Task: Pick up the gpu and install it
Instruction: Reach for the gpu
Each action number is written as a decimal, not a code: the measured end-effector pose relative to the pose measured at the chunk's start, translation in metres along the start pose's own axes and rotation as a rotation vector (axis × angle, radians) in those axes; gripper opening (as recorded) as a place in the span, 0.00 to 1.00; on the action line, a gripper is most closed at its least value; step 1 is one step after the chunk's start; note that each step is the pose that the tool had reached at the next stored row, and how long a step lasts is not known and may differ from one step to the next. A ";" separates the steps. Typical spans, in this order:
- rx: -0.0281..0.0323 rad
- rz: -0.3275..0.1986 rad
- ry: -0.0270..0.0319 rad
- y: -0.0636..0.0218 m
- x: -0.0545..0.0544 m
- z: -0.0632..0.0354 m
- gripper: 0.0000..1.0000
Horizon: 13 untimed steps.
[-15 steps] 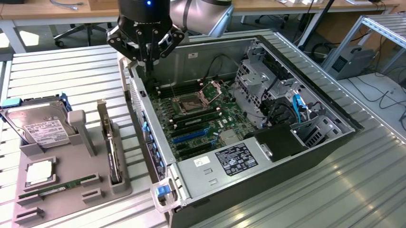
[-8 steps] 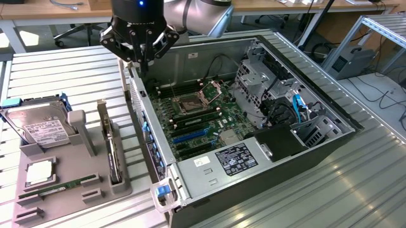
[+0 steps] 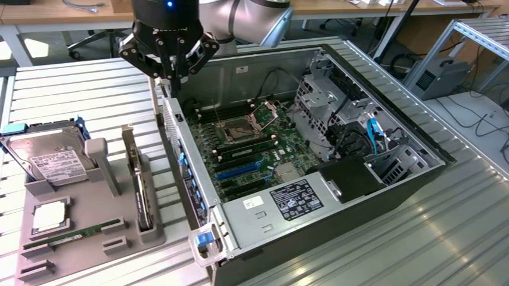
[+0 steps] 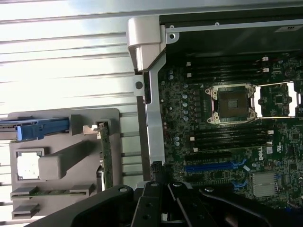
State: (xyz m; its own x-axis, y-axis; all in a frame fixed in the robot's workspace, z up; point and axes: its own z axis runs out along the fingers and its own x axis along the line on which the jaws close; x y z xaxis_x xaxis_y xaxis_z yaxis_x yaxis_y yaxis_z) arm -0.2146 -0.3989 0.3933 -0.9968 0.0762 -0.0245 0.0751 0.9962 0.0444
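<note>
The open computer case (image 3: 238, 68) lies under the gripper (image 3: 171, 76), with its motherboard (image 3: 247, 143) bare just past the fingertips. Beside the case, well apart from the gripper, sits the grey holder tray (image 3: 80, 205) — the gpu (image 3: 142, 190) stands on edge in it. The gripper is clenched and empty, hovering over the case's side wall.

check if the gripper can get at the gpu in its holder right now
Probably yes: the gpu stands upright in its holder with nothing over its top edge, though the gripper is shut above the case wall.
</note>
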 end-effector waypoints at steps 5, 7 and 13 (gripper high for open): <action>0.0000 0.000 0.0000 -0.0002 0.003 -0.0001 0.11; 0.0001 0.000 0.0001 -0.0003 0.004 -0.0001 0.11; 0.0000 0.000 0.0000 -0.0004 0.005 -0.0001 0.11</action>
State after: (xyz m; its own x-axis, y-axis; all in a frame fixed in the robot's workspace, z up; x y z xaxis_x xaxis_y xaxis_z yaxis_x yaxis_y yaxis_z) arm -0.2197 -0.3989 0.3933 -0.9968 0.0762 -0.0245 0.0751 0.9962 0.0444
